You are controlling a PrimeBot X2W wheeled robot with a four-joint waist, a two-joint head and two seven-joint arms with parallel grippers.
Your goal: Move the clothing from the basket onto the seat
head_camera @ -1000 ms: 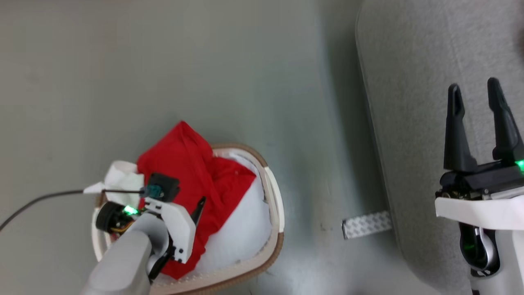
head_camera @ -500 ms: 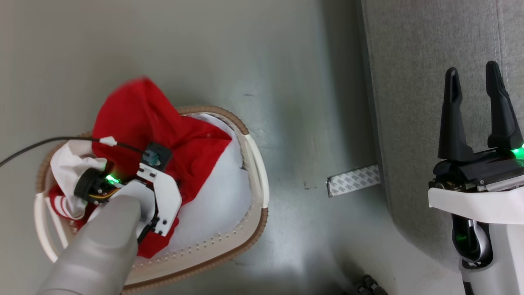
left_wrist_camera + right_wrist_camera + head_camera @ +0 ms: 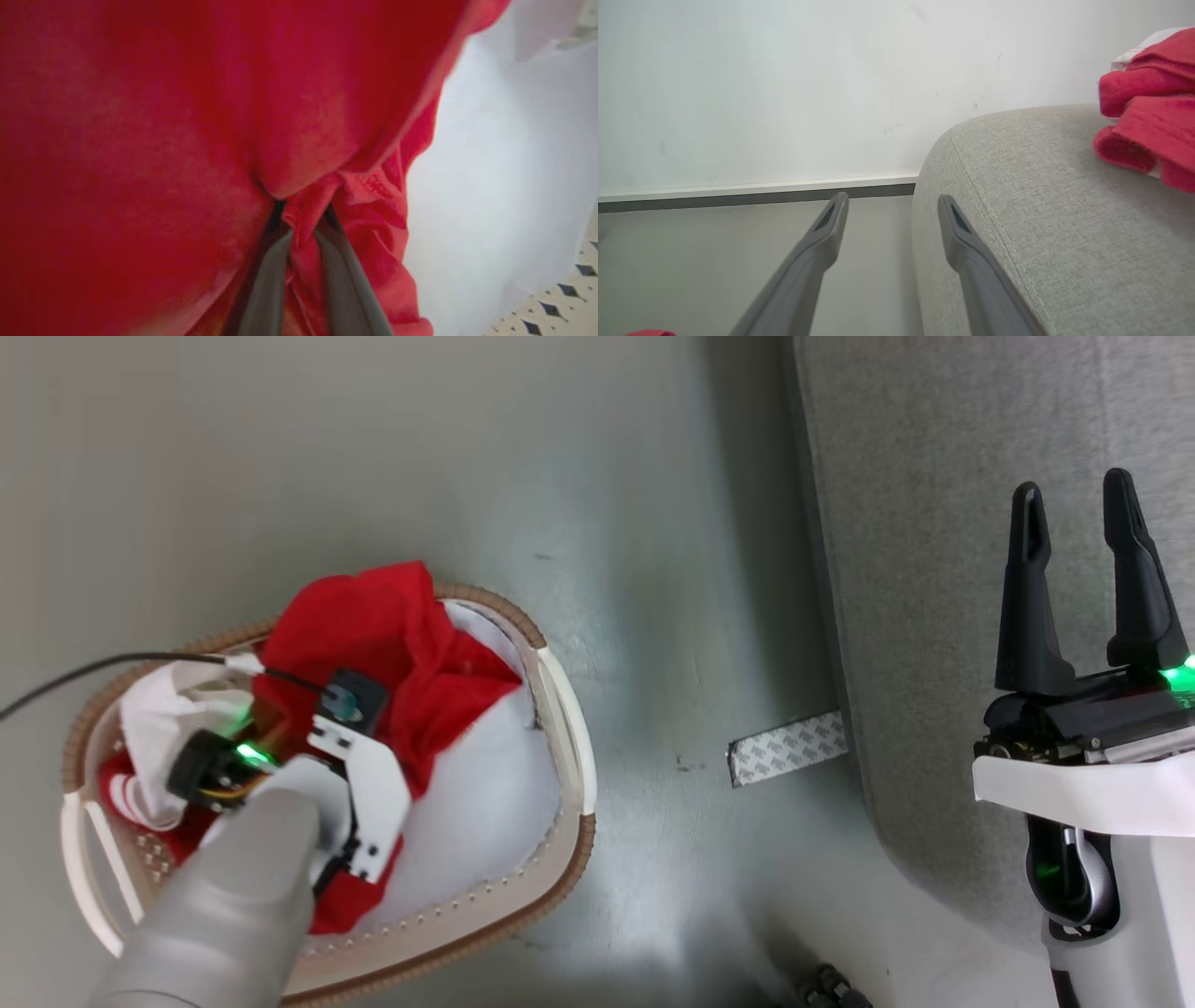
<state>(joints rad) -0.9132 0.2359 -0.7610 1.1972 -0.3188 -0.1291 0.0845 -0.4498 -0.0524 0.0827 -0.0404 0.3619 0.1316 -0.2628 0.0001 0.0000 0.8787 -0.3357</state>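
The white basket [image 3: 571,775] with a brown rim stands on the floor at lower left. It holds red clothing [image 3: 373,625] and a white garment [image 3: 163,709]. My left gripper [image 3: 306,217] is down in the basket, shut on a pinched fold of the red clothing [image 3: 140,140]; in the head view its wrist hides the fingers. My right gripper [image 3: 1072,485] hangs open over the grey seat [image 3: 934,523], holding nothing. In the right wrist view the open right gripper [image 3: 892,197] sits beside the seat [image 3: 1041,210], where another red garment [image 3: 1148,116] lies.
A strip of patterned tape [image 3: 789,747] lies on the grey floor between basket and seat. A black cable [image 3: 93,665] runs from the left to my left wrist. A white wall and baseboard [image 3: 761,190] stand beyond the seat. A small dark object [image 3: 831,987] is at the bottom edge.
The head camera shifted, so the basket now sits further left. The red fabric that rose past the far rim has sunk back toward it, and my left wrist now hides its fingers.
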